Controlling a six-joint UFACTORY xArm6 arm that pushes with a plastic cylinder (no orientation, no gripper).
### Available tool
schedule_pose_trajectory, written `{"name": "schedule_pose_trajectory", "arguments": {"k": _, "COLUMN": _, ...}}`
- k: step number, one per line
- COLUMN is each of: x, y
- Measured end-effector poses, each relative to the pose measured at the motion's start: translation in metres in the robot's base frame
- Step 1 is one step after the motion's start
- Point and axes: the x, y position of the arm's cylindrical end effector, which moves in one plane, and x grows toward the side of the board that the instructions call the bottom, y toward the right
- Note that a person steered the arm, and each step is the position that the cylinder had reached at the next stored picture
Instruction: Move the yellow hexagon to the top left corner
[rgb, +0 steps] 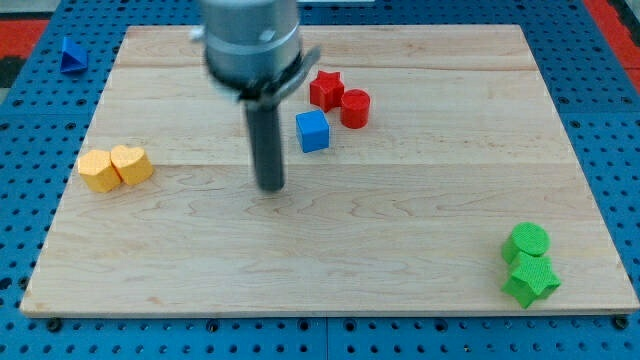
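Two yellow blocks touch at board's (330, 300) left edge: hexagon (98, 171) outermost, heart-like block (132, 164) beside. Rod tip (271, 186) moves mid-board, well apart, right of pair; no gripper fitted. Top-left corner lies above hexagon, push not yet begun.

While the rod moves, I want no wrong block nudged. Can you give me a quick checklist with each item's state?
1. My tip in view: ok.
2. Tip touching no block: ok, it stands apart from all.
3. Yellow hexagon on the board: ok, at the view's left edge.
4. Hexagon free of neighbours: not ok, the other yellow block touches it.
5. Blue cube clear of the tip's way left: ok.
6. Top left corner free: ok.
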Motion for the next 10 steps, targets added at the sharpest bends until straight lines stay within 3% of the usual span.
{"name": "schedule_pose_trajectory", "arguments": {"k": 1, "x": 0.044, "y": -0.127}}
{"name": "schedule_pose_trajectory", "arguments": {"k": 2, "x": 0.019, "y": -0.223}}
{"name": "schedule_pose_trajectory", "arguments": {"k": 3, "x": -0.036, "y": -0.206}}
{"name": "schedule_pose_trajectory", "arguments": {"k": 4, "x": -0.063, "y": -0.151}}
{"name": "schedule_pose_trajectory", "arguments": {"k": 5, "x": -0.087, "y": -0.106}}
{"name": "schedule_pose_trajectory", "arguments": {"k": 6, "x": -0.083, "y": -0.073}}
{"name": "schedule_pose_trajectory", "arguments": {"k": 8, "x": -0.061, "y": -0.072}}
{"name": "schedule_pose_trajectory", "arguments": {"k": 10, "x": -0.145, "y": -0.071}}
